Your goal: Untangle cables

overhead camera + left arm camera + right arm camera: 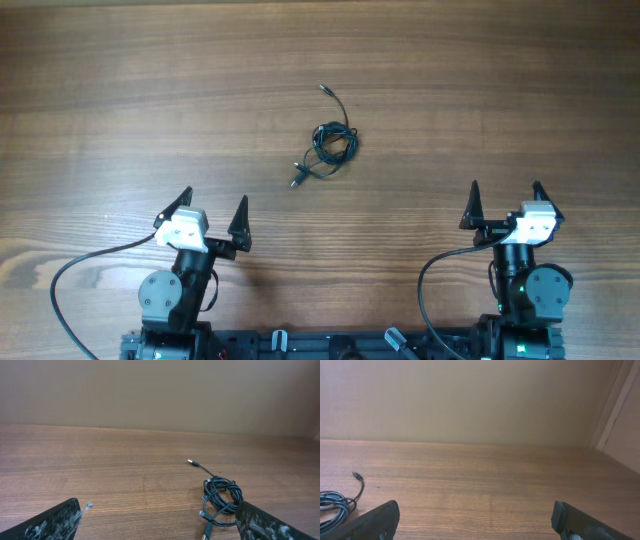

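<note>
Wood-grain table [120,90] is filling the whole overhead view, grain running side to side. A plain beige wall [150,390] is standing behind its far edge in both wrist views, and a pale trim strip [615,410] is angling up at the right of the right wrist view.

At the near edge the left arm [172,290] and right arm [528,288] are sitting well apart, each trailing a thick black wire [68,275] that is looping down toward the base. Both are pointing away from the base.

Jaws of the left gripper [215,195] are spreading wide with nothing between them, and its dark fingers [55,522] are showing only at the bottom corners of its wrist view. Same for the right gripper [505,185] — jaws wide, holding nothing, fingers [375,520] framing bare wood.

Thin black cables [333,143] are lying on the table as one small knotted clump of loops near the middle. They are sitting beyond both grippers and between them, somewhat closer to the left one, touching neither. Left wrist view is showing the clump [222,495] in the lower right of the frame; right wrist view is catching only its edge at far left.

One loose end is trailing up-left from the clump to a small plug [323,89] — another is poking out down-left to a second plug [295,183].
</note>
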Controlling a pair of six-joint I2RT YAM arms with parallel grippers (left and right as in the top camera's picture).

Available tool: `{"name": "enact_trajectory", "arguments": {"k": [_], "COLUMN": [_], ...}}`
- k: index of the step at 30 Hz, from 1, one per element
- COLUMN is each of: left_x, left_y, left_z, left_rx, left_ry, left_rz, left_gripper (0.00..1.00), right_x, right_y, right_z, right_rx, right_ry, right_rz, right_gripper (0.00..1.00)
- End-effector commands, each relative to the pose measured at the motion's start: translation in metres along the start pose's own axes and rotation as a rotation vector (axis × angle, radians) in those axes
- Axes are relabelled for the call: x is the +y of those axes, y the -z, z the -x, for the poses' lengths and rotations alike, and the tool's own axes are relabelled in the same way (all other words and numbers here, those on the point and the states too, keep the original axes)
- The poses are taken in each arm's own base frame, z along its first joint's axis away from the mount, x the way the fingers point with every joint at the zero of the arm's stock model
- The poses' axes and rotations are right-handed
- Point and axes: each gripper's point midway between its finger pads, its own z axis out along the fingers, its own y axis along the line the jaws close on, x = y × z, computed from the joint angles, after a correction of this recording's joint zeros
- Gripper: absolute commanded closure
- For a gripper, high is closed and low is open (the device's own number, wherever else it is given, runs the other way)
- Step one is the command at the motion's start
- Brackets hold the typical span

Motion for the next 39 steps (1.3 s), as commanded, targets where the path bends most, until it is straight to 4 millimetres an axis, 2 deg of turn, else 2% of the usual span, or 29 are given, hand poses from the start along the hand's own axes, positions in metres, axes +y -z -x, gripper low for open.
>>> {"name": "enact_trajectory", "arguments": {"k": [1,4,8,10,17,22,27,31,34,39], "left_x": [0.0,-0.003,-0.009,-0.01,-0.012,-0.012,-0.014,-0.024,-0.032,-0.049], "left_y": [0.0,0.001,0.008,0.012,0.014,0.007,-0.01,-0.038,-0.059,-0.096], "left_z": [0.004,0.021,0.061,0.074,0.086,0.094,0.115,0.13,0.135,0.13], "left_rx": [-0.024,-0.096,-0.262,-0.315,-0.328,-0.19,-0.05,0.096,0.198,0.393], "left_ry": [-0.022,-0.032,-0.053,-0.06,-0.069,-0.051,-0.033,-0.01,0.015,0.123], "left_rz": [-0.005,-0.013,-0.032,-0.037,-0.037,-0.022,-0.015,-0.063,-0.114,-0.216], "left_gripper": [0.0,0.0,0.0,0.0,0.0,0.0,0.0,0.0,0.0,0.0], "right_x": [0.004,0.004,0.004,0.004,0.004,0.004,0.004,0.004,0.004,0.004], "right_y": [0.001,0.001,0.001,0.001,0.001,0.001,0.001,0.001,0.001,0.001], "right_z": [0.003,0.003,0.003,0.003,0.003,0.003,0.003,0.003,0.003,0.003], "right_rx": [-0.016,-0.016,-0.016,-0.016,-0.016,-0.016,-0.016,-0.016,-0.016,-0.016], "right_ry": [0.02,0.02,0.02,0.02,0.02,0.02,0.02,0.02,0.02,0.02], "right_rz": [0.022,0.022,0.022,0.022,0.022,0.022,0.022,0.022,0.022,0.022], "right_gripper": [0.0,0.0,0.0,0.0,0.0,0.0,0.0,0.0,0.0,0.0]}}
